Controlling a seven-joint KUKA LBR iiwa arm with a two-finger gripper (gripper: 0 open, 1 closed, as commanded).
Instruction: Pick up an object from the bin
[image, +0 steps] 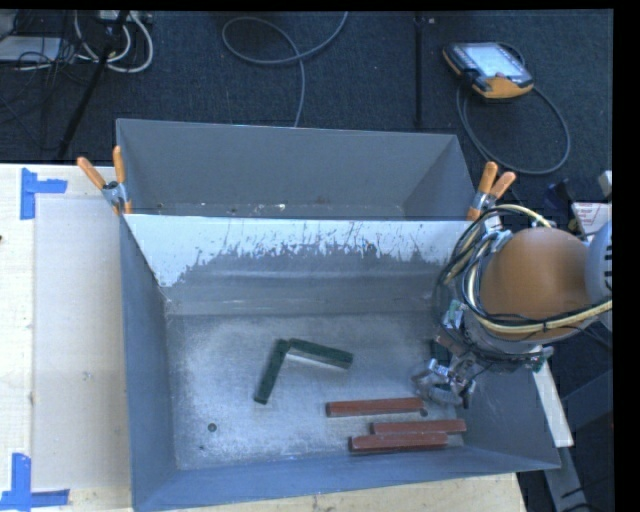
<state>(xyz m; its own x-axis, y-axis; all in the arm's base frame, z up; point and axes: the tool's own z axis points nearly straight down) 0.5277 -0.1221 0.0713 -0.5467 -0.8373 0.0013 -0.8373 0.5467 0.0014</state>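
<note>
the gripper (443, 383) is hanging low at the right of the grey bin (300, 250), its tip lying in shadow under the orange wrist cover (530, 272), so whether it is open or closed cannot be told. it is hovering at the right end of a flat reddish-brown bar (375, 407); two similar bars (418, 427) are lying just beside, a dark green l-shaped piece (295, 362) to the left.

Orange-edged handheld pendant (487, 66) on dark carpet (380, 75), top right; looped cable (301, 88) beside it
</note>
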